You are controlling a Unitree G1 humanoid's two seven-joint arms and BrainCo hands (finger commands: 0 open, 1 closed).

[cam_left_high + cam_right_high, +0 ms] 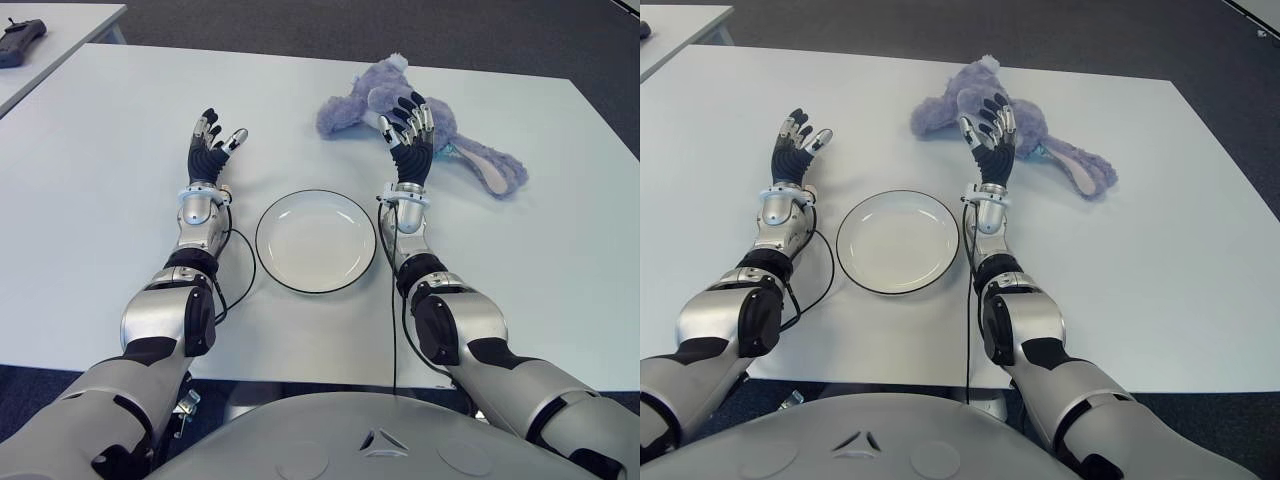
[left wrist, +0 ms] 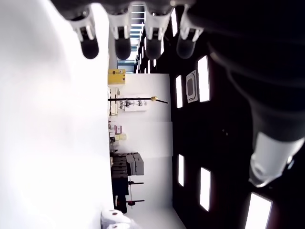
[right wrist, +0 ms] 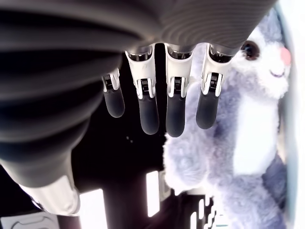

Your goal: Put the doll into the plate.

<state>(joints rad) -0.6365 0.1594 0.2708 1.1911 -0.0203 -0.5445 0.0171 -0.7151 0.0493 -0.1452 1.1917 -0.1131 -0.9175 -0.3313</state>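
- Your right hand [image 1: 407, 135] is raised, fingers spread and holding nothing, just short of the doll [image 1: 375, 105].
- The doll lies on the table [image 1: 100, 190] beyond the plate [image 1: 316, 241], long axis running right.
- Left hand [image 1: 212, 145], also spread wide, is farther away.

The two eye views are looking forward and down from the robot's head at the white table [image 1: 90, 150], sitting slightly apart — both are taking in the same plate [image 1: 316, 241], the doll [image 1: 1040, 125] and both arms. The left wrist view is peering from close behind the left hand [image 2: 138, 43], facing past its fingertips into the room beyond. The right wrist view is looking along the right hand [image 3: 162, 109] at the doll, very near — it is sharing that doll with the eye views.
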